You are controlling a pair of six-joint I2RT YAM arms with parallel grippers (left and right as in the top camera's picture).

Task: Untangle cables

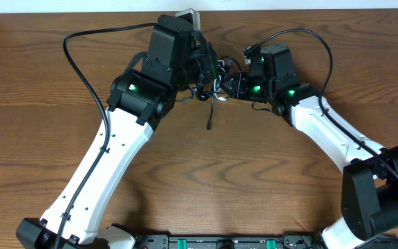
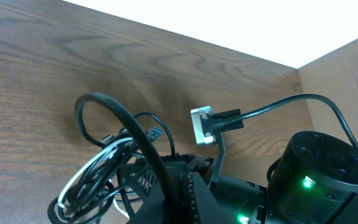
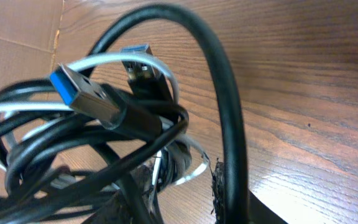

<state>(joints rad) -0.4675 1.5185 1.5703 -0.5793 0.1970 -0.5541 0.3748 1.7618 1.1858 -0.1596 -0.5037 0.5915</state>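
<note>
Brown wood grain covers the worktop [image 1: 254,180]. The white left arm [image 1: 109,166] and right arm [image 1: 330,131] meet over its far middle. The left claw [image 1: 206,77] is closed tight on the cables [image 1: 211,111]. They hang as one knot between the two claws, lifted off the wood, with one black end dangling down. The right claw [image 1: 231,86] is at the same knot; whether it grips, I cannot tell. Close up, a thick black loop [image 3: 229,93] arches over a white cable [image 3: 104,62] and a blue-tipped plug [image 3: 82,93].
</note>
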